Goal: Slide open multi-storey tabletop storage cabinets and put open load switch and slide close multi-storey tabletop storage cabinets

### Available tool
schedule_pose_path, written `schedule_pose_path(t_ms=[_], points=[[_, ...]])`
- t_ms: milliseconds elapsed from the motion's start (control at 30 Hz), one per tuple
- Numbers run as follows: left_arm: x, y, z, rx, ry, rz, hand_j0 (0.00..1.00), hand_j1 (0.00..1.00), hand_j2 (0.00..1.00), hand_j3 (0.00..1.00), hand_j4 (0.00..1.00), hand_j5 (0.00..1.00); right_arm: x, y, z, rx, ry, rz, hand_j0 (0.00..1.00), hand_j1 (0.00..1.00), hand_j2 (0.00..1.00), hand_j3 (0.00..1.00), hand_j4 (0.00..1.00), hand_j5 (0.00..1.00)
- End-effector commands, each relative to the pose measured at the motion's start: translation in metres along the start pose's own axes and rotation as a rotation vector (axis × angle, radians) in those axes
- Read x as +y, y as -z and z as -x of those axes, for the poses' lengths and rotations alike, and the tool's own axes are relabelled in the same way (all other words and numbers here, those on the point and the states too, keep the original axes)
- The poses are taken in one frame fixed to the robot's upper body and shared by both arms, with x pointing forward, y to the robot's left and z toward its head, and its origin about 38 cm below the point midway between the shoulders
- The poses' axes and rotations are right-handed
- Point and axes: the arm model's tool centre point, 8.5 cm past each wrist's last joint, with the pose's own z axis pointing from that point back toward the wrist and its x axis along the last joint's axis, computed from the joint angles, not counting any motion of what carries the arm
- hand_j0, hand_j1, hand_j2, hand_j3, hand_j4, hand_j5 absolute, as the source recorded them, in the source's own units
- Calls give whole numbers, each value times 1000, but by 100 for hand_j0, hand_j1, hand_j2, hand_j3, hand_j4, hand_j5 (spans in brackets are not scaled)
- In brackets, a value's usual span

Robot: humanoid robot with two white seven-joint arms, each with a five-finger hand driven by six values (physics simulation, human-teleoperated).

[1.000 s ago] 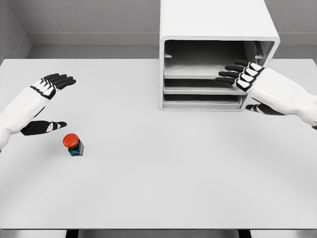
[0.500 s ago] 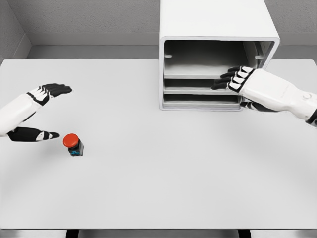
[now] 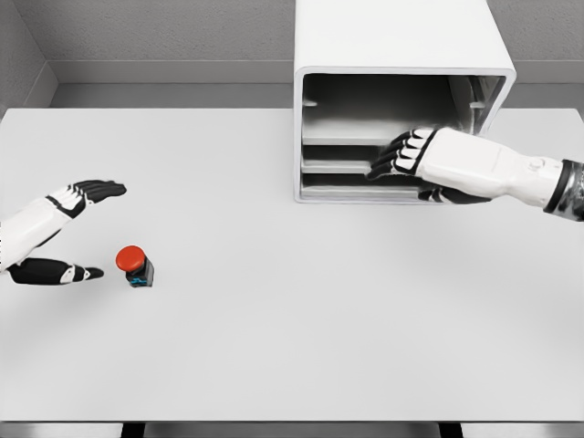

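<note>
The white storage cabinet (image 3: 401, 46) stands at the back of the table, its front open onto three stacked shelves. My right hand (image 3: 394, 161) reaches across the cabinet's front at the level of the lower shelves, fingers extended and holding nothing. The load switch (image 3: 136, 265), a red button on a dark body with a blue base, sits on the table at the left. My left hand (image 3: 78, 228) is just left of the switch, open, with fingers above and the thumb low beside it, not touching.
The white table (image 3: 292, 328) spans the view, with its front edge near the bottom. A grey wall runs behind the cabinet.
My right hand has slid leftward and down across the cabinet front. My left hand has dropped lower and drawn back toward the left edge, staying open beside the switch.
</note>
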Motion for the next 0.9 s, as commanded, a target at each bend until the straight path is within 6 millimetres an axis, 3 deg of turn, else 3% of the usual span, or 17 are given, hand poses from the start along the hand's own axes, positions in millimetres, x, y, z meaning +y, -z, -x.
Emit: schedule_pose_path(t_ms=[0, 100, 167, 433, 633, 867], points=[[-5, 0, 2, 33, 40, 43, 100, 100, 100, 100, 100, 100, 13, -1, 5, 11, 57, -12, 80, 80, 80, 80, 80, 80], [-5, -2, 3, 35, 37, 39, 100, 100, 100, 100, 100, 100, 14, -2, 13, 31, 78, -5, 80, 80, 80, 80, 80, 80], [-14, -6, 3, 46, 26, 70, 100, 100, 100, 100, 100, 100, 18, 9, 20, 34, 97, -5, 80, 80, 80, 80, 80, 80], [-27, -10, 4, 61, 13, 101, 100, 100, 100, 100, 100, 100, 8, 8, 29, 48, 131, 34, 80, 80, 80, 80, 80, 80], [-25, 7, 2, 34, 40, 109, 100, 100, 100, 100, 100, 100, 6, 12, 36, 59, 149, 56, 80, 80, 80, 80, 80, 80], [-26, 15, 2, 28, 62, 126, 100, 100, 100, 100, 100, 100, 4, 30, 46, 65, 172, 90, 80, 80, 80, 80, 80, 80]])
